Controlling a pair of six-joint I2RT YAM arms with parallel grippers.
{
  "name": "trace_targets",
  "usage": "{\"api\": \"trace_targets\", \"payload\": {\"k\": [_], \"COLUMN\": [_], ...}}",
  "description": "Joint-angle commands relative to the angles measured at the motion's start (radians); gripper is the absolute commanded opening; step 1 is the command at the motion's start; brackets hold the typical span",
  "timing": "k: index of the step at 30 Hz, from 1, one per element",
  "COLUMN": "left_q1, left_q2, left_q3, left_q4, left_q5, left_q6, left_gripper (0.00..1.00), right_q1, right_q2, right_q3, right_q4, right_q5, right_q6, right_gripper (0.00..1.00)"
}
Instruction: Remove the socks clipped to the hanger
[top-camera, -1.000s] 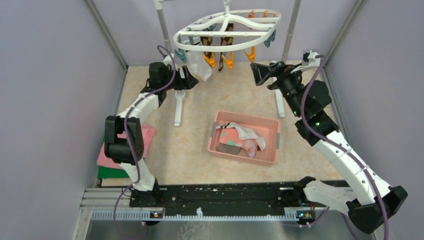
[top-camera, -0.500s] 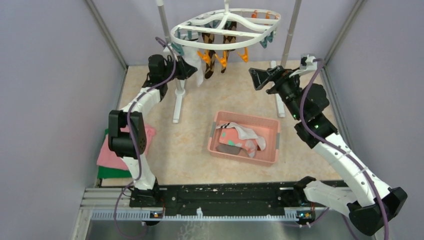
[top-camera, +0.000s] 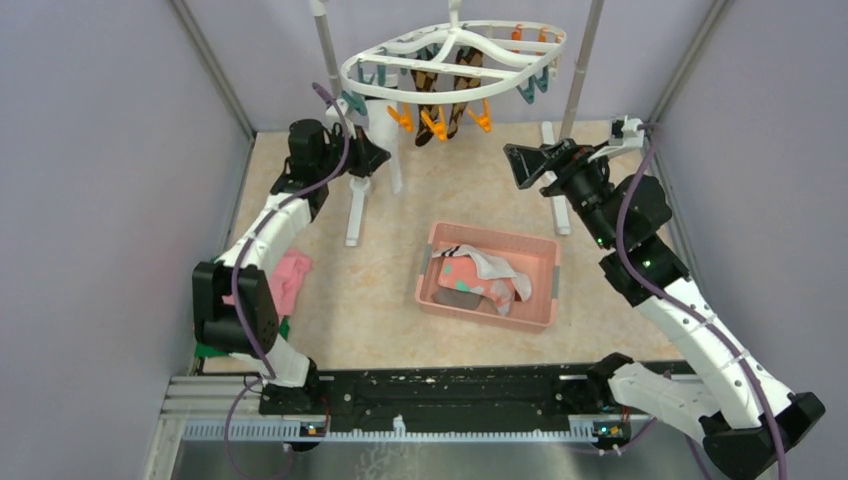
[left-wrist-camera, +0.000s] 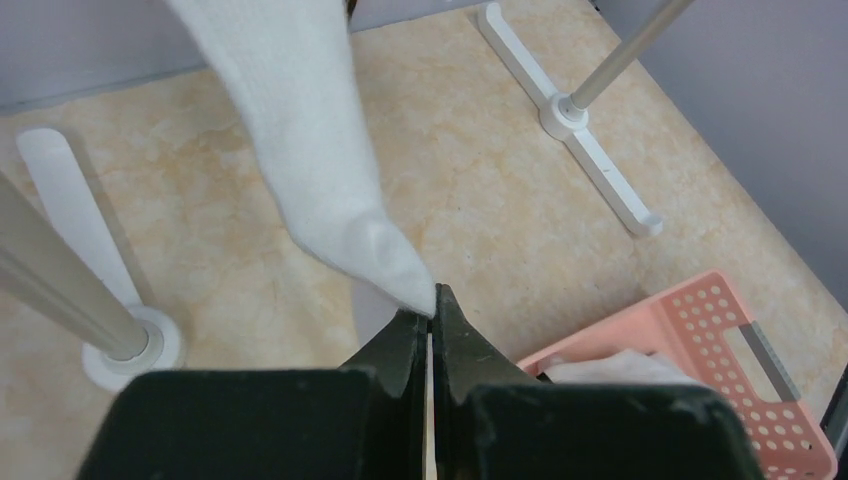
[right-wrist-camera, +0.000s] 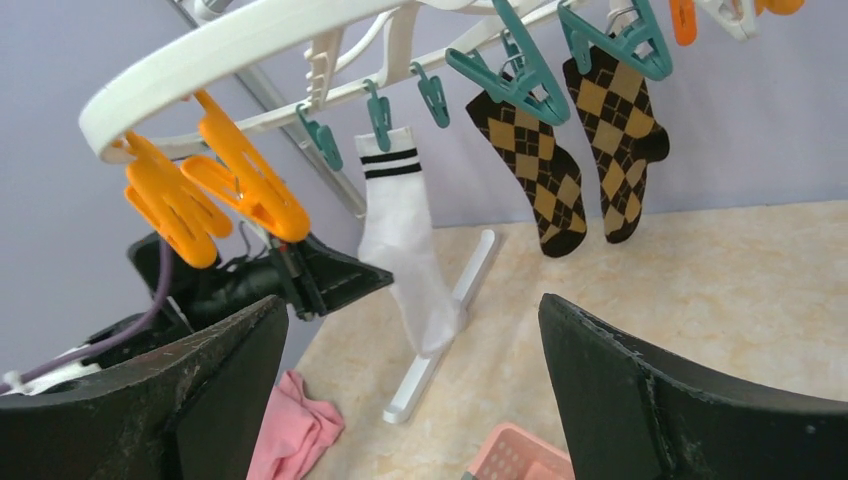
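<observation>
The white oval hanger (top-camera: 347, 72) hangs at the back on a pole stand. One of the socks, white with black cuff stripes (right-wrist-camera: 405, 240), dangles from a teal clip. A brown-tan argyle pair (right-wrist-camera: 530, 170) hangs beside it. My left gripper (left-wrist-camera: 431, 310) is shut, its tips touching the white sock (left-wrist-camera: 300, 120) low down. I cannot tell if any fabric is pinched; white fabric runs into the fingertips. My right gripper (right-wrist-camera: 412, 305) stands wide open, holding nothing, facing the hanger (right-wrist-camera: 200, 50) from the right.
A pink basket (top-camera: 545, 290) in mid-table holds a spotted pink sock and a white one. Pink cloth (top-camera: 290, 275) lies at the left over a green one. The stand's white feet (top-camera: 355, 215) rest on the table. Orange clips (right-wrist-camera: 215, 195) dangle near my right gripper.
My left gripper has closed from open while reaching in against the white sock. The hanger has swung and turned a little. My right arm has shifted slightly.
</observation>
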Motion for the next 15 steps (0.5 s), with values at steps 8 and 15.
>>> {"api": "trace_targets", "payload": {"k": [8,15], "left_q1": [-0.063,-0.190], "left_q2": [-0.286,-0.357], "left_q3": [-0.002,0.049], "left_q4": [-0.243,-0.361], "left_q5": [-0.023,-0.104], "left_q6": [0.284,0.397], "left_gripper": [0.00,0.00], "right_q1": [-0.007,-0.009], "right_q2": [-0.094,-0.092], "right_q3": [-0.013,0.001], "right_q4": [-0.140,-0.199], "right_q5": [-0.001,-0.020], "right_q6": [-0.006,-0.028], "right_gripper": [0.99,0.99]}}
